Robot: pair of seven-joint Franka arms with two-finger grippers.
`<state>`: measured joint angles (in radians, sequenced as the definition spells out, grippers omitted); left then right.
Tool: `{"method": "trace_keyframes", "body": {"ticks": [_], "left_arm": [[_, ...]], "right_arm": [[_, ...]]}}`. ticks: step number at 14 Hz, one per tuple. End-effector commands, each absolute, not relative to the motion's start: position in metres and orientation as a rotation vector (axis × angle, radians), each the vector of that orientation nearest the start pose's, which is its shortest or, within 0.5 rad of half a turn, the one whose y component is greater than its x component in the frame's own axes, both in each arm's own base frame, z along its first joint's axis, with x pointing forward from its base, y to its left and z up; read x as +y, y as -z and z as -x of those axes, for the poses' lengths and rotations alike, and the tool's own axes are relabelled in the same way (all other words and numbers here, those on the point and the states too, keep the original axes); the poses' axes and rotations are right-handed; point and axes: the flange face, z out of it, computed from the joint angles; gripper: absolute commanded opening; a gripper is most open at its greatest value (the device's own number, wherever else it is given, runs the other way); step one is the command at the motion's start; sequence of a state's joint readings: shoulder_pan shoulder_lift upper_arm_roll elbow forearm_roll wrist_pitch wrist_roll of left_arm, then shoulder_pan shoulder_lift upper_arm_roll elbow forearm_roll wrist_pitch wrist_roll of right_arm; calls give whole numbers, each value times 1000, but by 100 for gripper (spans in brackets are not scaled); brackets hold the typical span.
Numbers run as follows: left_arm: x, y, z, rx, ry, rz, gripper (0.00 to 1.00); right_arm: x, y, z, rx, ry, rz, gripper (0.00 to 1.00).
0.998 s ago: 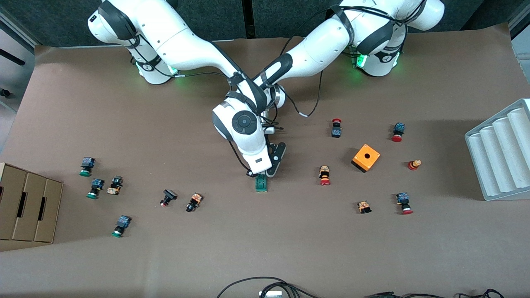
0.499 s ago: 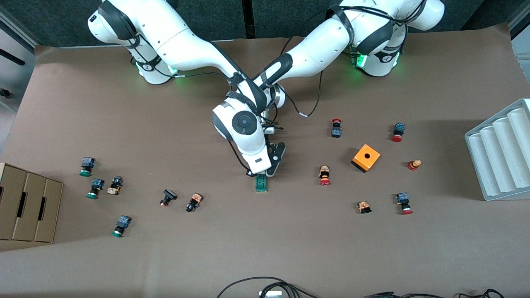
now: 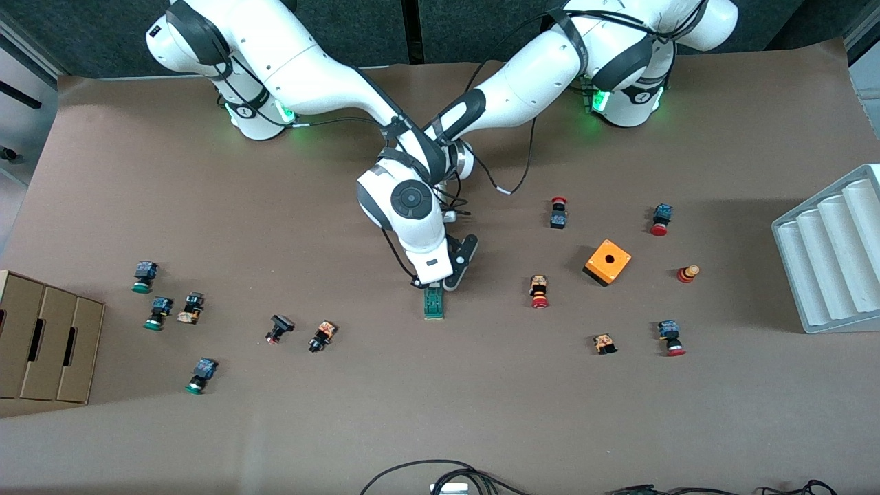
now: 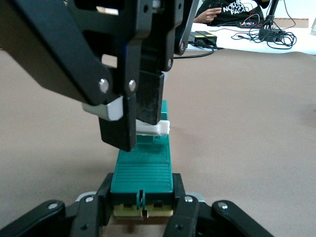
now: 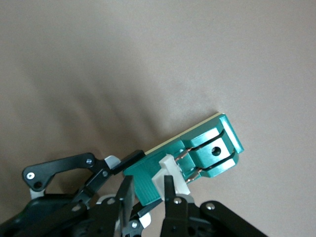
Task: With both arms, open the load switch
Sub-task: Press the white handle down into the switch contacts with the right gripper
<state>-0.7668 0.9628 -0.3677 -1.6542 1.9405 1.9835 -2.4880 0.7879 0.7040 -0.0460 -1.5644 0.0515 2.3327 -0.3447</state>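
Load switch (image 3: 433, 303): dark-green narrow block lying flat on the brown table (image 3: 440, 412), about mid-table, nearer the front camera than both arm wrists. Left wrist view shows a ribbed green top and a cream underside (image 4: 143, 170); right wrist view shows two metal contacts at its free end (image 5: 197, 158).
White sliding piece (image 4: 154, 129): sits across the top of the switch, partway along its length; also seen in the right wrist view (image 5: 167, 174).
Left gripper (image 4: 143, 210): closed on the end of the load switch, one finger on each long side, low at table level. In the front view only its black fingers show (image 3: 459, 265), just beside the switch's end toward the arm bases.
Right gripper (image 5: 149, 194): reaches down from above the switch, fingers nearly together and pinching the white sliding piece. From the left wrist view its two black fingers (image 4: 148, 96) stand on the piece. In the front view the white wrist body hides it (image 3: 431, 280).
Arms: both cross over mid-table, the right arm's wrist lying over the left arm's.
Orange cube with hole (image 3: 608, 262): toward the left arm's end, well apart from the switch.
Push buttons: red-capped (image 3: 539, 291) and green-capped (image 3: 144, 276) ones scattered to either end.
Cardboard box (image 3: 41, 347): at the table edge, right arm's end.
Grey ribbed tray (image 3: 832, 254): at the left arm's end.
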Motion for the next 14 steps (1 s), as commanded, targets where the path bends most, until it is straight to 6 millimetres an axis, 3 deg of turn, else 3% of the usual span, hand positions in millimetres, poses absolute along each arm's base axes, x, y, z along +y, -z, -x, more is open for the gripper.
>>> {"method": "trace_keyframes", "body": {"ticks": [1,14], "left_arm": [[-561,-76,-355,-57,1724,2653,43],[-560,-75,-355,-57,1723,2654,43]], "right_arm": [[483,-239,-512,-1575,86,2704,31],[483,-228,-514,-1568,105,2705,31]]}}
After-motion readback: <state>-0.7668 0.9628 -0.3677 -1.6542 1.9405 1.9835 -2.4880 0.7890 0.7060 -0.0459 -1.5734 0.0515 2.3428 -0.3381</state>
